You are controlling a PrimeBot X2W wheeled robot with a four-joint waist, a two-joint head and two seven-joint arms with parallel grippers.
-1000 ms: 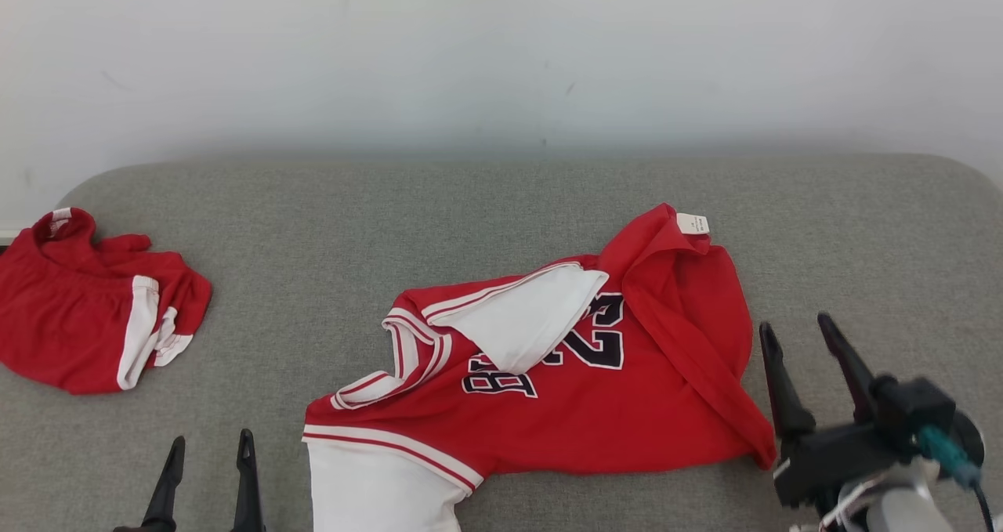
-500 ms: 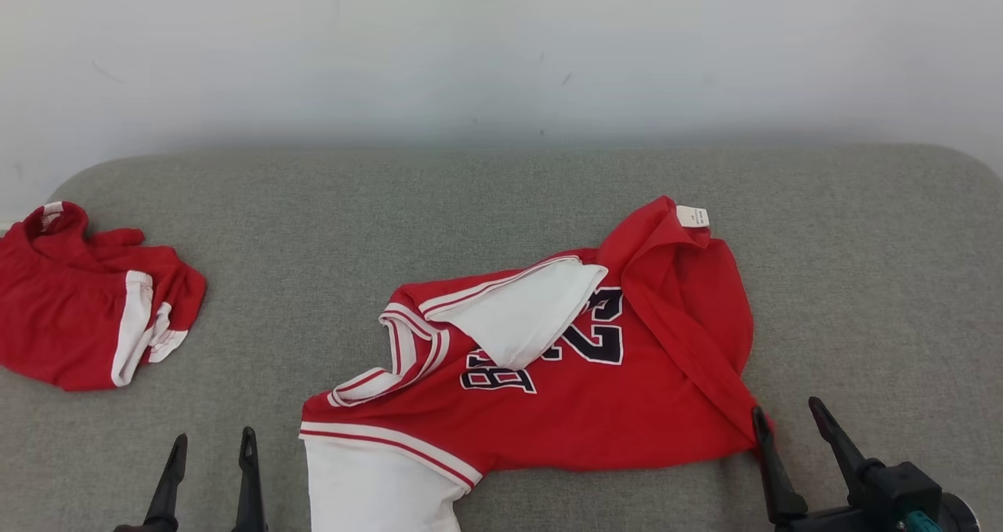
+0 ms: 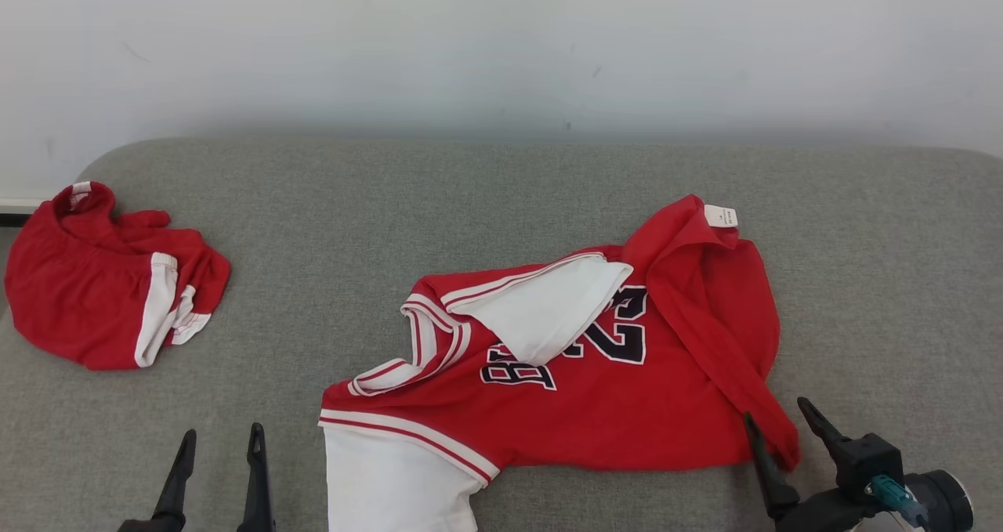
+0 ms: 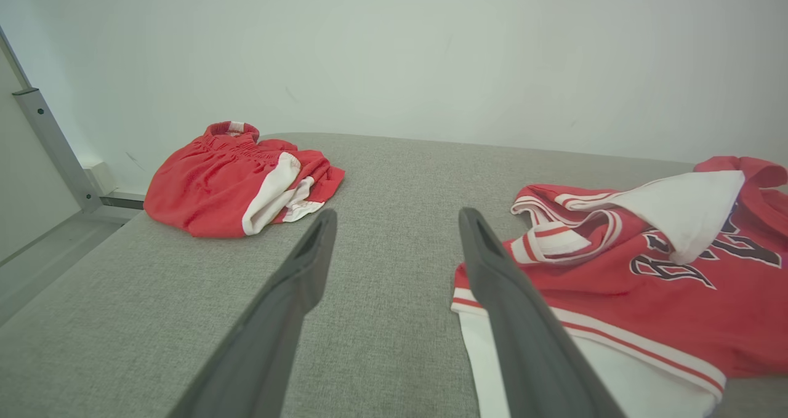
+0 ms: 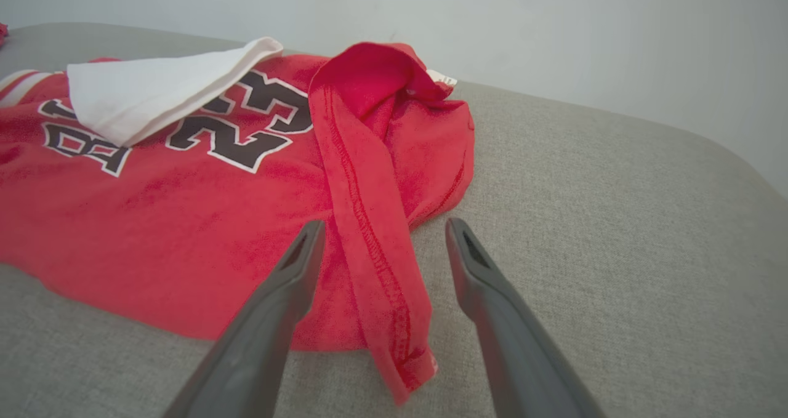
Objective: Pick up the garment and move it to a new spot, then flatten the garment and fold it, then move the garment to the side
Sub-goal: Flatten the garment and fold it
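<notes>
Wide grey fabric-topped counter (image 3: 501,195) against a pale wall, and right in the middle of it, a touch to the right, lies the garment (image 3: 595,414), a red jersey with white sleeves. Its long axis runs across the counter, side to side, tilted slightly: neckline (image 3: 427,340) pointing toward the robot's left, hem out to the right. The dark lettering sits sideways from the head view. One white sleeve (image 3: 548,313) is flopped over the chest, the other (image 3: 392,485) spills toward the near edge. Along the hem end a long folded strip of red cloth (image 3: 705,336) runs from the far corner down to the near-right corner.

Over on the far left, well apart, a crumpled pair of red shorts (image 3: 78,305) with white trim.

Now the right claw (image 3: 776,410): spread wide, holding nothing, its two fingers straddling that near-right tip of the strip, which lies between them in the right wrist view. Whether a finger touches the cloth, I cannot tell.

Left claw (image 3: 222,432): also parted and holding nothing, low at the near left over bare counter, just beside the jersey's near sleeve.

Smallest of all, a white tag (image 3: 721,215) sticking out at the far hem corner.
</notes>
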